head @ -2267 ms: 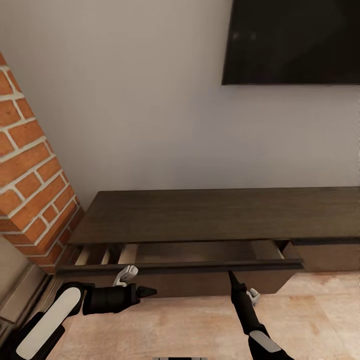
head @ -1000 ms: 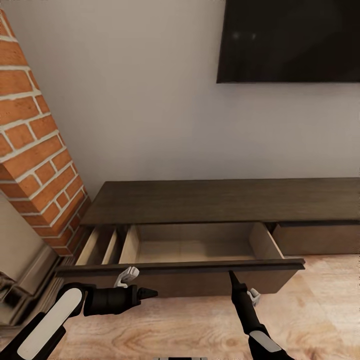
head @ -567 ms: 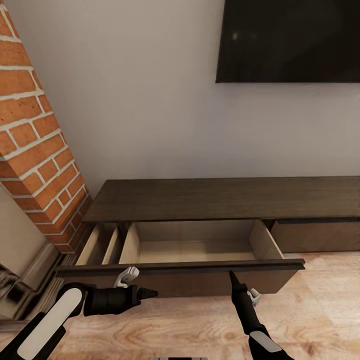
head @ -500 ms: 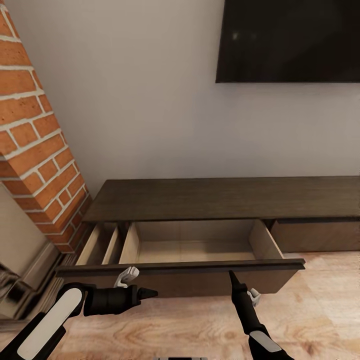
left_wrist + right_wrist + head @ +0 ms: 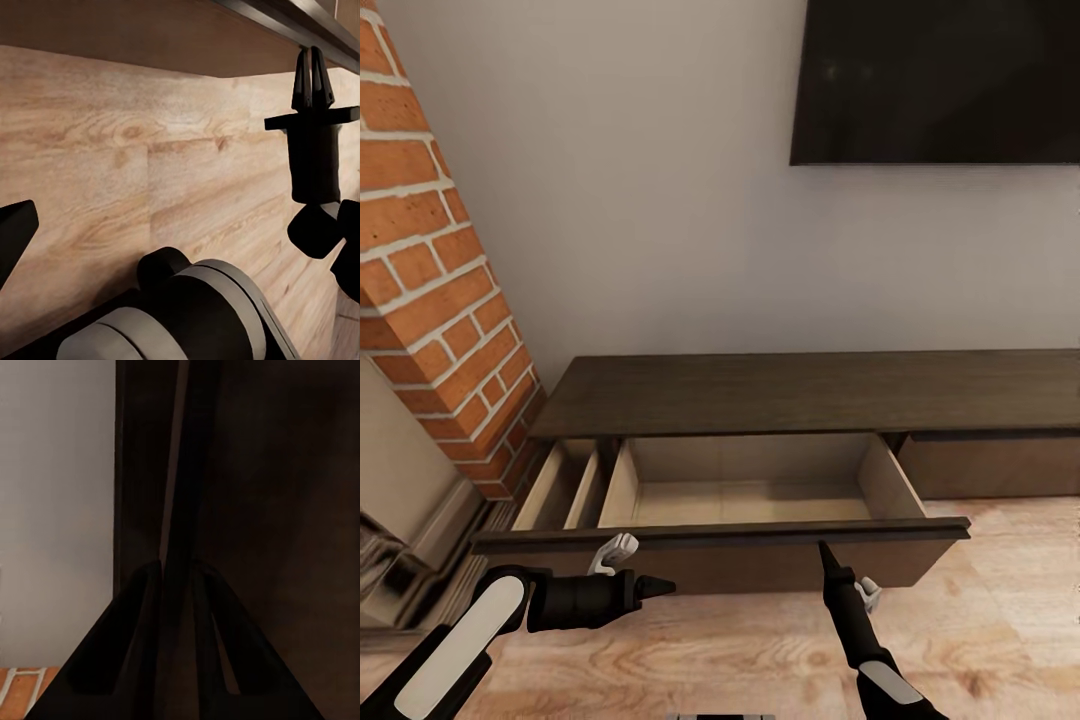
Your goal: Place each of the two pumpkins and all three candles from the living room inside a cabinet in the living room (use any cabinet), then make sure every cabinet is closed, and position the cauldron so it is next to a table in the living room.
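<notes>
Grey wall (image 5: 660, 200) forms the background in the head view, with a dark screen (image 5: 940, 80) mounted at upper right and a brick pillar (image 5: 430, 270) at left. Below them, the cabinet (image 5: 800, 392) runs along the wall on a light wood floor (image 5: 980, 620). Its left drawer (image 5: 750, 480) is pulled out; the pale interior contains nothing visible. A narrower divided compartment (image 5: 565, 485) sits beside it on the pillar side. The adjoining front (image 5: 990, 465) to the right is flush and closed.

The right end effector (image 5: 824, 552) points up at the drawer's front lip (image 5: 720, 534), its tip just below or touching the lip; contact cannot be confirmed from the head view. The right wrist view adds detail: its two fingers (image 5: 135, 652) sit close together with a thin dark edge running between them, so they appear clamped on the drawer lip, against the dark cabinet wood.

The left end effector (image 5: 660, 585) lies level, pointing toward the right arm, in front of the drawer face and below its lip, clear of it. Its fingers appear together in the head view. The left wrist view shows the floor planks, the outer face of the drawer front, and the right end effector (image 5: 313, 71) seen side-on, fingers together.
</notes>
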You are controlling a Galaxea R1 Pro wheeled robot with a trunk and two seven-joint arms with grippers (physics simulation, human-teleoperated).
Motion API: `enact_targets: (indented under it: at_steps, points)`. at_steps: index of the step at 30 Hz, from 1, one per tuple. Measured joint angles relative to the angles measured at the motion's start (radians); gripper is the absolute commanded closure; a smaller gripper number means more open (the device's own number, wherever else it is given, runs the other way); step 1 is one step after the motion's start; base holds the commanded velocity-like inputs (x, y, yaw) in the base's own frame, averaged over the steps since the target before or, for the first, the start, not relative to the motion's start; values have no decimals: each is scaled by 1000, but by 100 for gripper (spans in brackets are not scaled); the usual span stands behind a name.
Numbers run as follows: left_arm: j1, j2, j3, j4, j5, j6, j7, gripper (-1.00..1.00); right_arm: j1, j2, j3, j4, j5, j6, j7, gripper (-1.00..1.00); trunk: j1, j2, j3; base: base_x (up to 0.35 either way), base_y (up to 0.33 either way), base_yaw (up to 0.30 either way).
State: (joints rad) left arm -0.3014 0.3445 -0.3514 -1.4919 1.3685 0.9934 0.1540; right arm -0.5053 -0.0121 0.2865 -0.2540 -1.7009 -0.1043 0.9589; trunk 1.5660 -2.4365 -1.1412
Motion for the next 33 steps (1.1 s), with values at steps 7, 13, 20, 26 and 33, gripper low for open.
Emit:
enact_targets:
  at_steps: [7, 13, 20, 26, 33]
  points:
    - [0, 0, 0, 0, 0, 0, 0, -100, 0, 0, 0, 1, 0, 0, 1, 100, 0, 0, 0, -62, 0, 0]
    - [0, 0, 0, 0, 0, 0, 0, -100, 0, 0, 0, 6, 0, 1, 9, 100, 0, 0, 0, -39, 0, 0]
    - [0, 0, 0, 0, 0, 0, 0, -100, 0, 0, -1, 4, 0, 1, 6, 100, 0, 0, 0, -57, 0, 0]
    - [0, 0, 0, 0, 0, 0, 0, -100, 0, 0, 0, 10, 0, 1, 15, 100, 0, 0, 0, -3, 0, 0]
    - [0, 0, 0, 0, 0, 0, 0, -100, 0, 0, -1, 5, 0, 0, 7, 100, 0, 0, 0, -35, 0, 0]
